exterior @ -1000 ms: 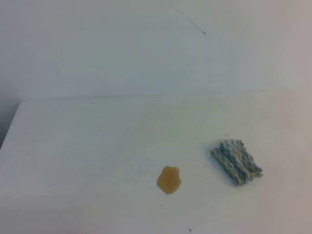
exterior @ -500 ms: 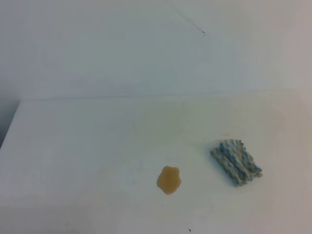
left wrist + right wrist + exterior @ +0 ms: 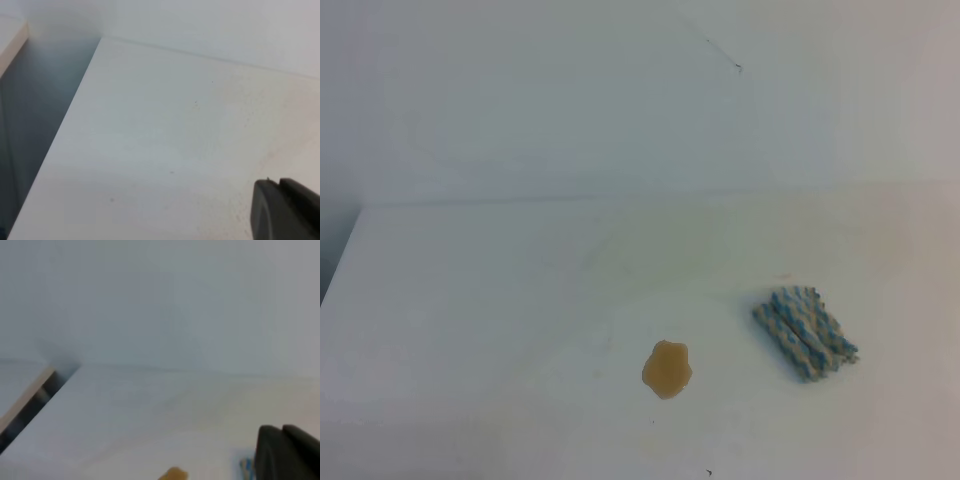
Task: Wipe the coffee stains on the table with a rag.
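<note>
Nothing's done yet, by the look of it: the stain is whole and the rag is untouched, so you have the whole job left — pick up the rag, bring it to the stain, wipe.

Nearest you in the high view, the stain sits toward the front of the desk, a bit right of centre. It's a small tan-brown blob, wavy roundish outline, no smearing around it. A couple of tiny dark specks lie just in front of it; ignore those.

The rag lies to the right of the stain and slightly farther back, apart from it, not touching. Blue-and-white zigzag cloth, bunched in folds, frayed edges, clearly bigger than the stain.

Neither arm shows in the high view. Each wrist view has only a dark corner of its own fingers at the bottom right, left and right; you can't tell if either is open or closed. Neither seems to hold anything.

The right wrist view catches the stain and a sliver of rag at its bottom edge.
</note>
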Available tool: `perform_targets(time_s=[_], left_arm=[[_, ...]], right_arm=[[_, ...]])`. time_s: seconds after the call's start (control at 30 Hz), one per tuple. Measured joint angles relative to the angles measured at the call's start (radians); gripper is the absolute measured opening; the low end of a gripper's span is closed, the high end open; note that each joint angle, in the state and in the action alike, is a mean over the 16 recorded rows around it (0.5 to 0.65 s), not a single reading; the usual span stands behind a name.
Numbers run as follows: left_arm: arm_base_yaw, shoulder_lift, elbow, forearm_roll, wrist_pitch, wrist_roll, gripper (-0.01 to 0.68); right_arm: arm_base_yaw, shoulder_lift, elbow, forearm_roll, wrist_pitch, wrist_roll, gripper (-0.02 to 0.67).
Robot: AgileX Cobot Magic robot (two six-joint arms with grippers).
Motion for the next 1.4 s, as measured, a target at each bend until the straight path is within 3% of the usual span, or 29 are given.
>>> perform_targets(time_s=[0.23,0.67,0.9,1.4], left_arm=[[0.000,-0.002,-0.003,0.000,0.001,0.000,0.000],[0.000,-0.002,-0.003,0.000,0.001,0.000,0.001],[0.000,-0.002,0.000,0.000,0.000,0.000,0.001],[0.000,-0.002,0.000,0.000,0.000,0.000,0.001]], right_arm=[[0.002,0.125,0.000,0.042,0.065,-0.040,0.038],[0.045,0.260,-0.004,-0.142,0.039,0.062,0.149],[0.168,0.323,-0.041,-0.296,-0.002,0.180,0.175],[0.466,0.647,-0.242,-0.713,-0.002,0.569,0.380]])
